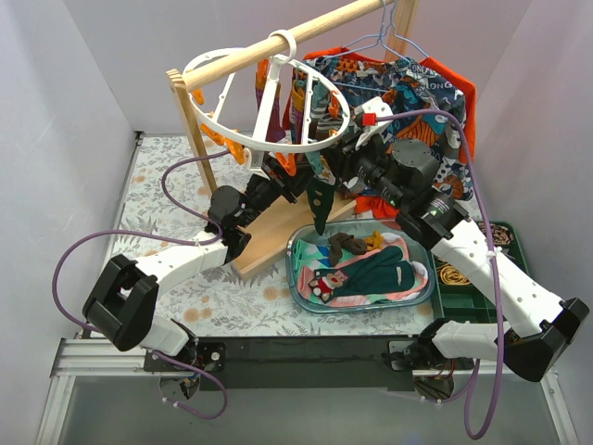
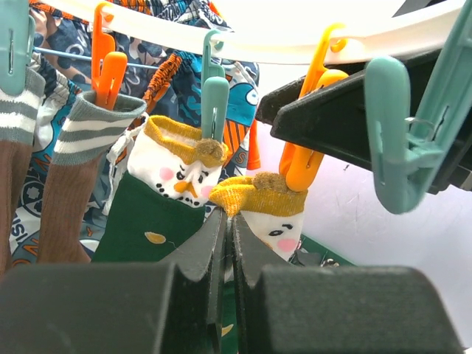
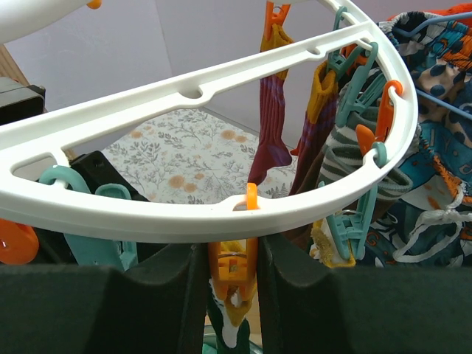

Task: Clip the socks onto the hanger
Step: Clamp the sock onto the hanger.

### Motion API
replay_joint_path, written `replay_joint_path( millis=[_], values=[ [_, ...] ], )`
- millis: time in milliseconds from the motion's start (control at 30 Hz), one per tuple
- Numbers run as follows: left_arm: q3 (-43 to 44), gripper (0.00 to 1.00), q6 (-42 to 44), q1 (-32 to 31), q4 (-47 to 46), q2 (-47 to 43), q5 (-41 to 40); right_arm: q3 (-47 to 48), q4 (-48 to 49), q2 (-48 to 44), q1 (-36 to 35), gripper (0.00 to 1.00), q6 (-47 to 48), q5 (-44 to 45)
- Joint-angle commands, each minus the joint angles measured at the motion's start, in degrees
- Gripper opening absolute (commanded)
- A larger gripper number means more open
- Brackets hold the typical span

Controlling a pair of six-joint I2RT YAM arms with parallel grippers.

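Observation:
The white ring hanger hangs from the wooden rail, with several socks on its pegs. My left gripper is shut on the edge of the yellow cuff of a dark green snowman sock, just below the ring. That sock hangs down in the top view. My right gripper is shut on an orange peg under the ring's rim. The sock's cuff sits in that peg's mouth. A matching green sock hangs from a teal peg beside it.
A clear tray with several more socks lies on the table in front. A wooden base board lies under the rail. The patterned shirt hangs behind on the right. A green tray sits at right.

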State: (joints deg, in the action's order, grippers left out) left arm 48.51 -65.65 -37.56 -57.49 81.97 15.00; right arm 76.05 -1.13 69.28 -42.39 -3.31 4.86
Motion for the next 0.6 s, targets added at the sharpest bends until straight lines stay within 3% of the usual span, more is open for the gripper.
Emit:
replay_joint_path(
  millis=[0,567],
  values=[
    [2.38,0.0,-0.53,0.38,-0.95,-1.38,-1.03,0.06,2.88,-0.28,0.38,0.01,-0.82,-0.91],
    [3.52,0.0,-3.78,0.38,-2.71,-0.5,-0.59,0.24,2.71,0.42,0.55,0.01,-1.61,-2.67]
  ],
)
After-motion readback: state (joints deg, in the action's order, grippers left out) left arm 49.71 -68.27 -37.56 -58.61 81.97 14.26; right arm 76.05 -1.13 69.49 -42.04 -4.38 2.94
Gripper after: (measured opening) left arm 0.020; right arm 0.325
